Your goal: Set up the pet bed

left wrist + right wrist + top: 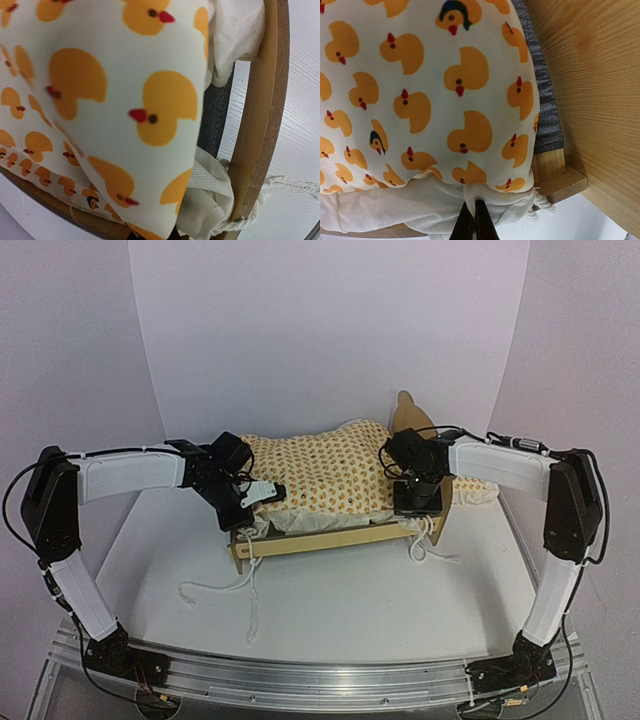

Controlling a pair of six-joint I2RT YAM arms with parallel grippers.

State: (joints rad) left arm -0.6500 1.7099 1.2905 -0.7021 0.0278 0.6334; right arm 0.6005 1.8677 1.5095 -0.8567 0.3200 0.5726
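Observation:
The pet bed [320, 538] is a light plywood frame in the middle of the table, its headboard [410, 412] at the far right. The duck-patterned mattress cushion [320, 472] lies on it. My right gripper [417, 502] is at the bed's near right corner. In the right wrist view its fingers [475, 222] are shut on the cushion's white ruffle [420, 210], next to the headboard [590, 75] and the grey base [547, 110]. My left gripper [262, 493] is at the near left corner. The cushion [125, 100] drapes over its jaws, pinched to a point, beside the wooden rail [255, 125].
White cords [230, 590] trail from the frame onto the table in front of the bed, and show in the left wrist view [290, 185] and the right wrist view [542, 207]. A pale cloth thing [482, 493] peeks out behind my right forearm. White walls close in the back and sides.

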